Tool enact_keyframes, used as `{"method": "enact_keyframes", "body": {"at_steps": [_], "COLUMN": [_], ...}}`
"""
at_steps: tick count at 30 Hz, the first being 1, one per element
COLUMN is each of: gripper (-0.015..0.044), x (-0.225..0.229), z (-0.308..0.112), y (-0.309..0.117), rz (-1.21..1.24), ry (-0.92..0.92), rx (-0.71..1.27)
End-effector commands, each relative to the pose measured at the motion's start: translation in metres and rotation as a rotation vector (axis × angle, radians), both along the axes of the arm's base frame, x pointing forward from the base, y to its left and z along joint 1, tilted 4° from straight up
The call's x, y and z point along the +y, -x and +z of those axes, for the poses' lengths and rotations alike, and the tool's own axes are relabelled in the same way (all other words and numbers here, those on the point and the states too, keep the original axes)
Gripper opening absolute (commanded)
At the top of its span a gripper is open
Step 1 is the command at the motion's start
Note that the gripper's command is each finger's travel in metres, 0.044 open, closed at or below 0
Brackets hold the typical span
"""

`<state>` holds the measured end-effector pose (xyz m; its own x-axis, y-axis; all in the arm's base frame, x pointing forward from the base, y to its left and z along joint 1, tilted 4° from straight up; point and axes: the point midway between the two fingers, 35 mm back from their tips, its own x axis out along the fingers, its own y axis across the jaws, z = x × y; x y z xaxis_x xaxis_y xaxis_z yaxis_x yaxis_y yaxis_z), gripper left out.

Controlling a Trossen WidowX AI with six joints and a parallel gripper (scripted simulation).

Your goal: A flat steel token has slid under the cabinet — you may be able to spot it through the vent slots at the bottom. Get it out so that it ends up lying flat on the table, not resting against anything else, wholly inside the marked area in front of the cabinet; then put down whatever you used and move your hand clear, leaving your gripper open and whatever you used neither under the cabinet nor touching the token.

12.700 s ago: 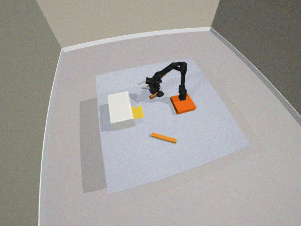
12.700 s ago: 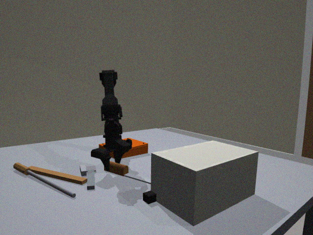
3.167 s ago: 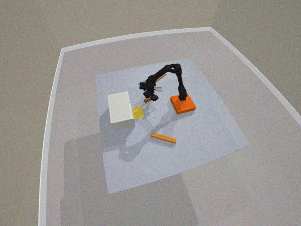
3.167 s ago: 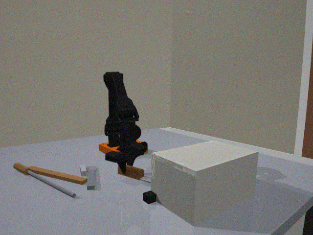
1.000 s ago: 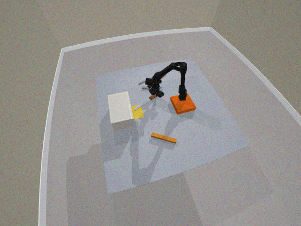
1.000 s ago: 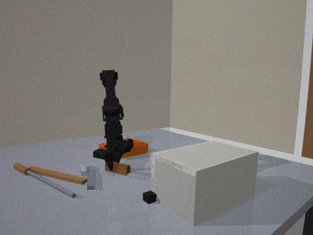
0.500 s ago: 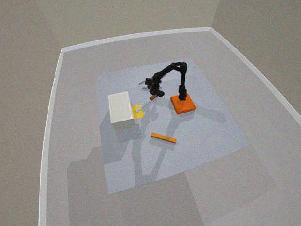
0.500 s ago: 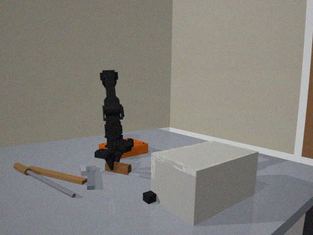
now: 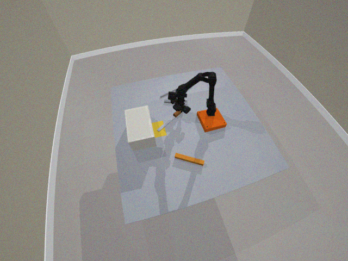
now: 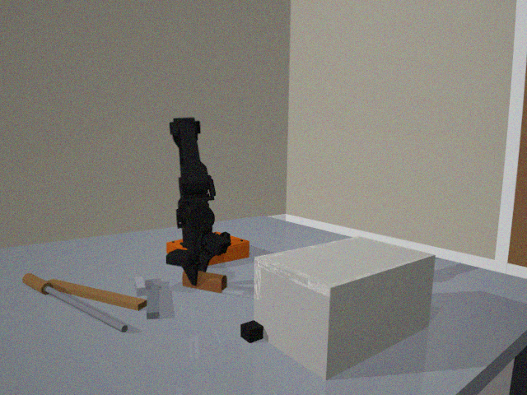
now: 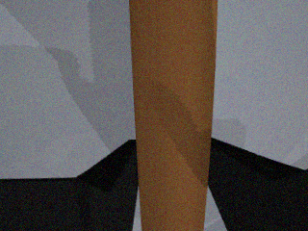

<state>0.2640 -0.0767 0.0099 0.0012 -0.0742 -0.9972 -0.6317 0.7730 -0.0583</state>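
My gripper (image 9: 181, 110) (image 10: 198, 276) (image 11: 168, 146) is shut on the wooden handle (image 9: 176, 113) (image 10: 215, 282) (image 11: 173, 96) of a tool. Its thin grey rod (image 9: 167, 122) slants from the handle toward the cabinet in the top view. The rod's tip shows over the yellow marked area (image 9: 162, 134); whether it touches the table I cannot tell. The white cabinet (image 9: 138, 123) (image 10: 374, 293) stands beside the marked area. I cannot make out the steel token in any view, and the vent slots do not show.
An orange bar (image 9: 188, 159) lies apart from the cabinet. A second rod tool (image 10: 85, 309), a wooden stick (image 10: 100, 295) and grey blocks (image 10: 153, 297) lie beyond the arm. A black cube (image 10: 251, 331) sits by the cabinet. The orange base (image 9: 210, 120) (image 10: 234, 250) carries the arm.
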Motion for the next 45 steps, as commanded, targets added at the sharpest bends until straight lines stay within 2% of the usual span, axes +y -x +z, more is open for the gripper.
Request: {"method": "enact_keyframes", "body": {"at_steps": [1, 45], "gripper": [0.0, 0.0], "x": [0.006, 0.053], "z": [0.0, -0.003], "y": [-0.001, -0.003], "rz": [0.003, 0.009], "ry": [-0.002, -0.006], "rx": [-0.002, -0.002]}}
